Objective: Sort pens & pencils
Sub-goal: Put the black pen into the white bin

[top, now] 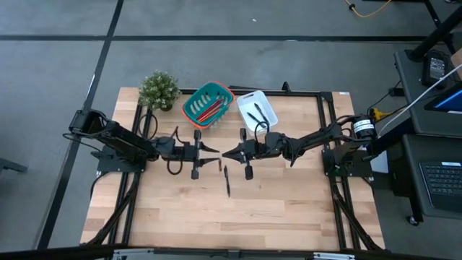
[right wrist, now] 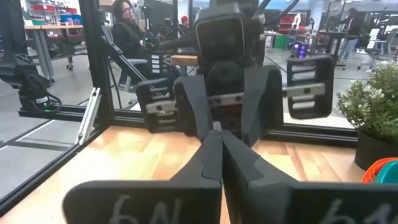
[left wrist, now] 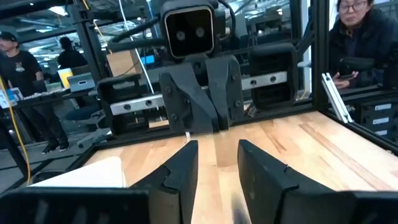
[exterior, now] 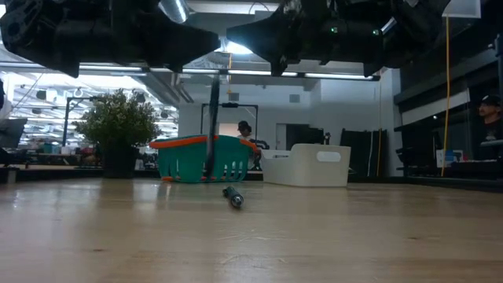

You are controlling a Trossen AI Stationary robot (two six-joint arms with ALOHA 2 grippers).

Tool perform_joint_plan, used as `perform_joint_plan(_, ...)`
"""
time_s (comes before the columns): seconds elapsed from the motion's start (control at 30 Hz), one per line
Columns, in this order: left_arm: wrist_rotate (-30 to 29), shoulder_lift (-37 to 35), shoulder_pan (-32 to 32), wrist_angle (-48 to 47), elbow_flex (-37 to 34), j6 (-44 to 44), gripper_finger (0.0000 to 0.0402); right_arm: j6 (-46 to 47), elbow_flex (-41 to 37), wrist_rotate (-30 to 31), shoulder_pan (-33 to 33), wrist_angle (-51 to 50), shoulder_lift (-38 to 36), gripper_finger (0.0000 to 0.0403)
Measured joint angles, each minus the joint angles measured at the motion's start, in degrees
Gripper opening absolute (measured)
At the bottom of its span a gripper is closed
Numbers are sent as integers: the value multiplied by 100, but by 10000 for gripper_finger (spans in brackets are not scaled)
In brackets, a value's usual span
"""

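Over the table's middle my left gripper (top: 214, 148) (left wrist: 217, 158) is open and my right gripper (top: 225, 153) (right wrist: 216, 140) is shut, tip to tip, and nothing shows between either pair of fingers. One black pen (exterior: 213, 126) (top: 220, 165) is in mid-air, nearly upright just under the tips, slightly to the near side. A second pen (top: 227, 181) (exterior: 233, 196) lies flat on the wood nearer the front. Red and orange pencils (top: 209, 110) lie in the teal basket (top: 189, 108). More black pens (top: 258, 113) lie in the white tray (top: 249, 97). My left gripper is open. The upright pen's upper end (exterior: 217, 77) comes up to the dark underside of the grippers in the low view. I cannot tell whether any finger touches it.
A potted plant (top: 159, 88) stands at the far left corner, beside the basket. Basket and tray sit side by side along the far edge. Bare wood stretches toward the near edge. People sit beyond the table (left wrist: 360, 37) (right wrist: 127, 25).
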Motion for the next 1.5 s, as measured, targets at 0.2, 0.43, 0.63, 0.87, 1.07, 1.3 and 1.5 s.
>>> perform_joint_plan(0.2,-64,0,-2,-120,0,-13,109,68,0,17,-2,13,0,5)
perform_joint_plan(0.43,-68,0,-2,-285,-1,-56,110,134,0,33,-2,13,0,32)
perform_joint_plan(0.63,-70,2,-2,-371,-2,-53,110,113,0,35,-2,-33,0,53)
perform_joint_plan(0.87,-268,-31,-4,-410,-4,39,110,149,0,112,-5,-1020,0,84)
perform_joint_plan(1.07,-611,-471,-103,-638,-7,726,110,259,796,585,-24,-3561,9,113)
perform_joint_plan(1.3,-2377,-1569,-364,-2262,-8,900,110,-191,2247,661,-39,-6502,9,132)
perform_joint_plan(1.5,-2579,-2439,-415,-2621,-98,1122,110,-217,2807,331,-235,-7421,18,133)
